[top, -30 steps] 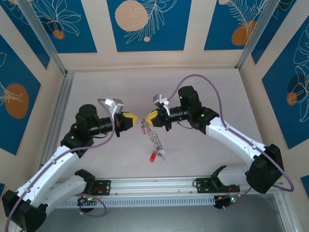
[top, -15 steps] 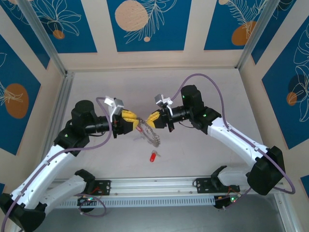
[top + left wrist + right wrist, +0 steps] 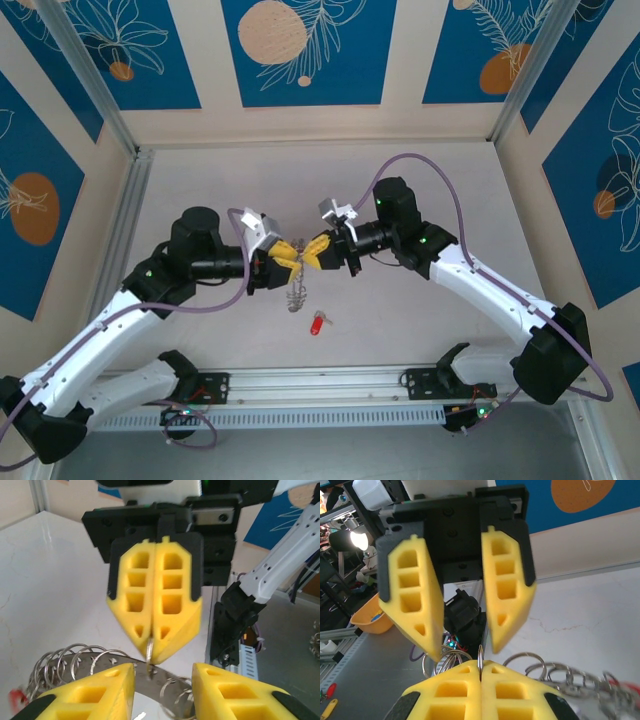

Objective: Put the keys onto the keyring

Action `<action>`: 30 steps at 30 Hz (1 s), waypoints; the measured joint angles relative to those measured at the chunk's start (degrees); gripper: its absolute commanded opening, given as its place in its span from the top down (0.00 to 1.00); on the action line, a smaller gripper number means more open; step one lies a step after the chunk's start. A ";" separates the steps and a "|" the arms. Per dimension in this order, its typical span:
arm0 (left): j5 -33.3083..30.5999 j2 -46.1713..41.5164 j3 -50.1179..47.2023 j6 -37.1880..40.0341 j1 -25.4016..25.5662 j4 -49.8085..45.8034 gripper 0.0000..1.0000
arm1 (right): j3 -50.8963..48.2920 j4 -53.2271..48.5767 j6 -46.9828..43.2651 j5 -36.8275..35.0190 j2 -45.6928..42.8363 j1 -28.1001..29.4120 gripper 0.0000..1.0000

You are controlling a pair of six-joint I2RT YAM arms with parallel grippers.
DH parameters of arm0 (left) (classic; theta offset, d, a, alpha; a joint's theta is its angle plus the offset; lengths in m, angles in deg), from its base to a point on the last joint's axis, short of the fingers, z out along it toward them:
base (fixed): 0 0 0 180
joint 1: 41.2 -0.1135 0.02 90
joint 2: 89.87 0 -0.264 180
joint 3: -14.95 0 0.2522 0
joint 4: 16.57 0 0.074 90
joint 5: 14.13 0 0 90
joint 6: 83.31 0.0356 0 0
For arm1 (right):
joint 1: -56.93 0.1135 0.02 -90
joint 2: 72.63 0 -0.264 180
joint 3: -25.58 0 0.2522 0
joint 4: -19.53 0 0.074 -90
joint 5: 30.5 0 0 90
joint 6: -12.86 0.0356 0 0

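Top external view: both arms reach in over the white table (image 3: 440,180) and their yellow claws meet almost tip to tip above its middle.
Right gripper (image 3: 316,250): clenched. Its two fingers are pressed flat together and pinch one thin wire loop of the keyring (image 3: 296,290) at their tips.
Right gripper, left wrist view: the right gripper (image 3: 151,656) points down toward the camera with no gap between its fingers. The wire loop comes out just under the tips.
Right gripper, right wrist view: the right gripper (image 3: 480,666) is at the bottom edge, and the loop stands upright out of the seam between its fingers.
Left gripper (image 3: 288,256): released. Its fingers stand apart, with nothing held between them.
Left gripper, left wrist view: the left gripper (image 3: 162,675) has one finger on each side of the pinched loop, and a curved metal band of the keyring (image 3: 75,660) passes through the gap. I cannot tell if the fingers touch it.
Left gripper, right wrist view: its fingers (image 3: 415,595) come down from above, well separated, on both sides of the loop.
Keyring position: it hangs from the right gripper as a bunch of small silvery rings, just under the two claws. I cannot tell whether its lower end touches the table.
Red key (image 3: 318,324): it lies on the table near the hanging bunch, on the side of the arm bases and a little to the right. It is separate from the keyring.
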 measured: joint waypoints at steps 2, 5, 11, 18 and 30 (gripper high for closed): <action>-0.85 0.44 0.02 0.42 0.04 -0.39 0.65 | 0.00 -0.20 -0.26 0.22 0.00 0.02 1.00; -1.27 0.74 0.28 0.59 0.09 -1.07 0.65 | 0.00 -0.81 -0.70 0.44 0.00 0.02 1.00; -2.14 0.79 2.78 1.03 0.09 -2.84 0.66 | 0.20 -2.10 -1.57 0.85 0.00 0.66 1.00; -2.27 1.99 3.98 1.79 0.13 -4.22 0.67 | 1.20 -3.06 -2.43 0.74 -0.02 1.25 1.00; -2.40 3.41 5.64 3.69 0.74 -7.78 0.72 | 1.22 -5.18 -3.08 -0.52 -0.02 1.64 1.00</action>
